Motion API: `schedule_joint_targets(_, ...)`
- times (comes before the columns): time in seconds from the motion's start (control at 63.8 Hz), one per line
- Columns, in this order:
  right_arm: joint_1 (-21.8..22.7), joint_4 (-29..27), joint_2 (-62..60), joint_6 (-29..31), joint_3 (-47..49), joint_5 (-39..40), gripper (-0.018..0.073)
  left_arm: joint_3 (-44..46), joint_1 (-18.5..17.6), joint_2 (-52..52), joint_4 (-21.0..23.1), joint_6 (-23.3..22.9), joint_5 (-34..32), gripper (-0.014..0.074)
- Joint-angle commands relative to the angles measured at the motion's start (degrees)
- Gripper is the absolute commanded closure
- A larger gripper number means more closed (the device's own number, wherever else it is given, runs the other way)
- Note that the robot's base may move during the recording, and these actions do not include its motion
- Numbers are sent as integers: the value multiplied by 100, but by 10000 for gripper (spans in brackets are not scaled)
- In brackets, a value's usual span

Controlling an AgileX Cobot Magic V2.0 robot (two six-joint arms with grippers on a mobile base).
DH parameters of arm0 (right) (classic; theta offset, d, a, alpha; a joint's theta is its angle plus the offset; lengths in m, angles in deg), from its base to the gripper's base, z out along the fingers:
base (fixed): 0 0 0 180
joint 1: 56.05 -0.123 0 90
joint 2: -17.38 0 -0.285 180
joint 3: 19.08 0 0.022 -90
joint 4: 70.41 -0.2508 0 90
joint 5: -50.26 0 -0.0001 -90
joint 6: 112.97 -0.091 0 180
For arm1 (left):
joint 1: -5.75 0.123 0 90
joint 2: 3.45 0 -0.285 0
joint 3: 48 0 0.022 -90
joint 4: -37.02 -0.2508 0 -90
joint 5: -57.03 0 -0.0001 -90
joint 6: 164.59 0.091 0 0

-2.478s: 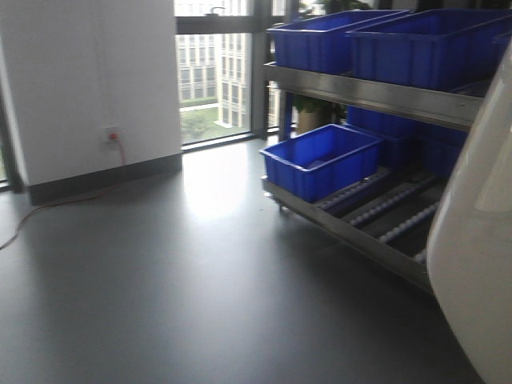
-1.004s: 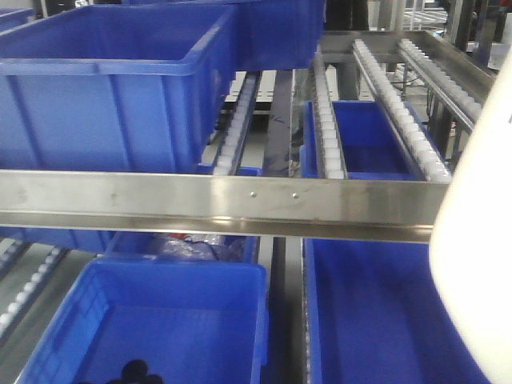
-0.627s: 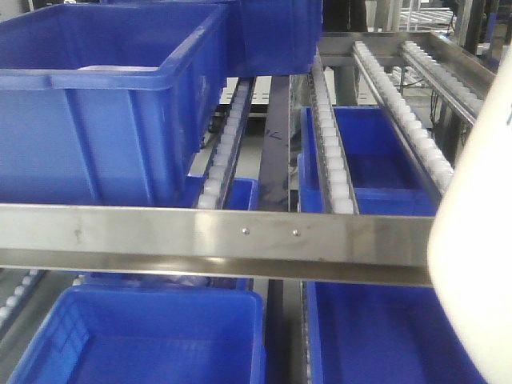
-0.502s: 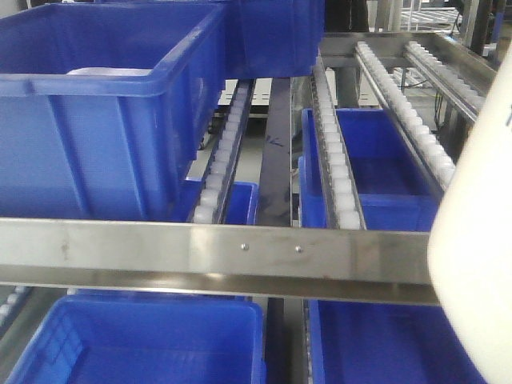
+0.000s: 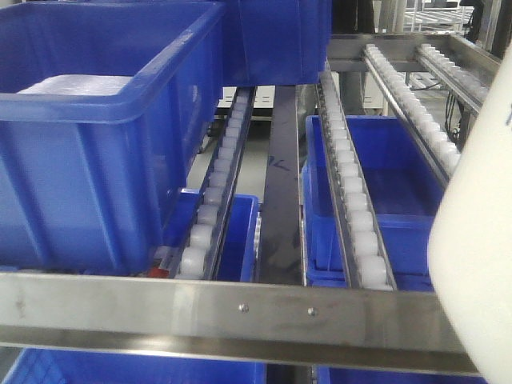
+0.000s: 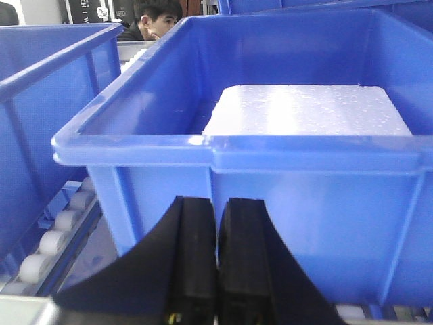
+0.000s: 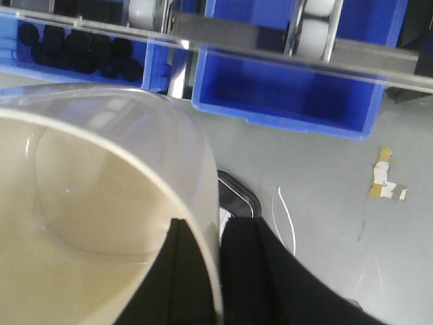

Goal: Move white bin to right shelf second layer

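Observation:
The white bin (image 5: 478, 264) fills the right edge of the front view, held up in front of the rack. In the right wrist view its cream inside (image 7: 88, 223) takes up the left half. My right gripper (image 7: 218, 237) is shut on its wall, one finger inside and one outside. The right shelf second layer (image 5: 352, 200) shows as roller rails running back behind a steel front bar (image 5: 240, 308). My left gripper (image 6: 216, 223) is shut on nothing, just in front of a blue crate (image 6: 270, 196).
A large blue crate (image 5: 96, 144) holding a white foam block (image 6: 304, 108) stands on the rollers at left. More blue crates (image 5: 376, 184) sit on the level below. A person (image 6: 157, 17) is behind the rack. A crate of black round parts (image 7: 81, 47) sits low.
The view swung from the open floor to face the rack. Over the last second the steel front bar has sunk in the frame and the rollers look closer. The bin stays at the right edge.

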Motion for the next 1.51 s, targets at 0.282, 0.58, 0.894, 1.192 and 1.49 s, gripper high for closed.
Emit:
schedule_joint_targets(0.282,31,26,-14,5,156,73,501,-211,-21,87,35,-15,-490,512)
schedule_joint_targets(0.58,31,26,-14,5,156,73,501,-211,-21,87,35,-15,-490,512)
schedule_joint_targets(0.894,31,26,-14,5,156,73,501,-211,-21,87,35,-15,-490,512)
schedule_joint_targets(1.192,31,26,-14,5,156,73,501,-211,-21,87,35,-15,-490,512)
schedule_joint_targets(1.49,31,-132,-19,5,156,-59,501,-211,-21,87,35,-15,-490,512)
